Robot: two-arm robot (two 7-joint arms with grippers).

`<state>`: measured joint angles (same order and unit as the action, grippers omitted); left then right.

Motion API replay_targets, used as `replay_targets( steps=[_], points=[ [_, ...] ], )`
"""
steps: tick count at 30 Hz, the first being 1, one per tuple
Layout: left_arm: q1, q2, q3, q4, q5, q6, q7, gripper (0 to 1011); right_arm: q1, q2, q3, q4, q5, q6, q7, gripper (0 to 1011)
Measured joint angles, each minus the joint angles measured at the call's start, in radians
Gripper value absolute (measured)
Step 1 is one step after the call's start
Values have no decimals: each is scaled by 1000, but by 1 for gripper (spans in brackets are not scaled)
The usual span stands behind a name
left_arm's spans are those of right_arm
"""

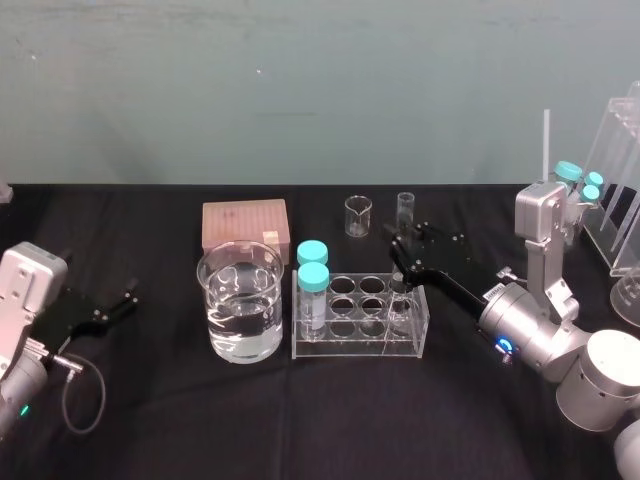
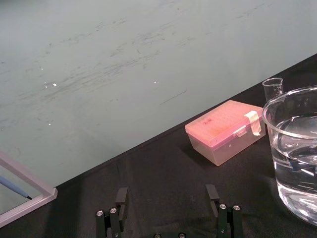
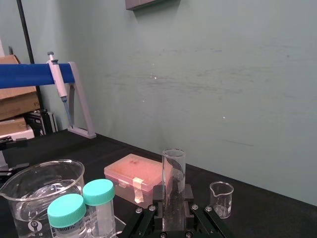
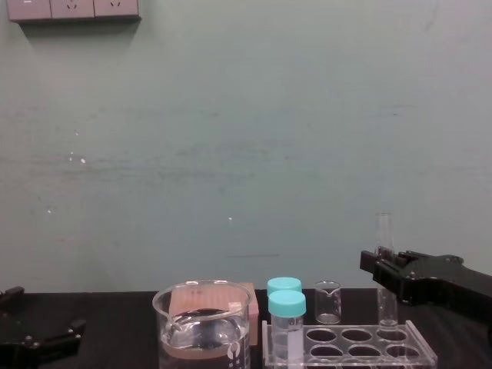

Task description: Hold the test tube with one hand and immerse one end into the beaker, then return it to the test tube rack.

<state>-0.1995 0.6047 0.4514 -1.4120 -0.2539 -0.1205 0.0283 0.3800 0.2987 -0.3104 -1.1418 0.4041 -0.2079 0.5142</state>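
**Inspector:** Right gripper?
**Assistant:** The right gripper (image 3: 173,202) pinches the test tube (image 3: 173,166) at mid-height, with a finger pressed on either side.
**Inspector:** Tube's place?
**Assistant:** Upright at the right end of the test tube rack (image 1: 358,348). I cannot tell how deep it sits in the hole.
**Inspector:** Surroundings?
**Assistant:** The beaker (image 1: 240,300), part full of clear liquid, is just left of the rack. The left gripper (image 1: 122,302) is spread and idle at the far left.

Black table (image 1: 300,420), dark matte top. Directly on it: the beaker (image 1: 222,300), part-filled with clear liquid, left of centre. The test tube rack (image 1: 360,350) sits just beside it on the right. Pink lidded box (image 1: 245,225) behind the beaker, tiny beaker (image 1: 358,215) behind the rack. Clear acrylic stand (image 1: 625,200) at far right.
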Motion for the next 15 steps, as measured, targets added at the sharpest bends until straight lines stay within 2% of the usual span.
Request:
replay_targets(
  steps=[4,7,8,13,14,15],
  points=[
    [0,0,0,0,0,0,0,1000,0,0,0,0,2,0,0,251],
    [0,0,0,0,0,0,0,1000,0,0,1,0,3,0,0,314],
    [0,0,0,0,0,0,0,1000,0,1,1,0,3,0,0,382],
    [0,0,0,0,0,0,0,1000,-1,1,1,0,4,0,0,514],
    [0,0,0,0,0,0,0,1000,-1,1,1,0,5,0,1,565],
    [0,0,0,0,0,0,0,1000,-1,1,1,0,5,0,1,565]
  ],
)
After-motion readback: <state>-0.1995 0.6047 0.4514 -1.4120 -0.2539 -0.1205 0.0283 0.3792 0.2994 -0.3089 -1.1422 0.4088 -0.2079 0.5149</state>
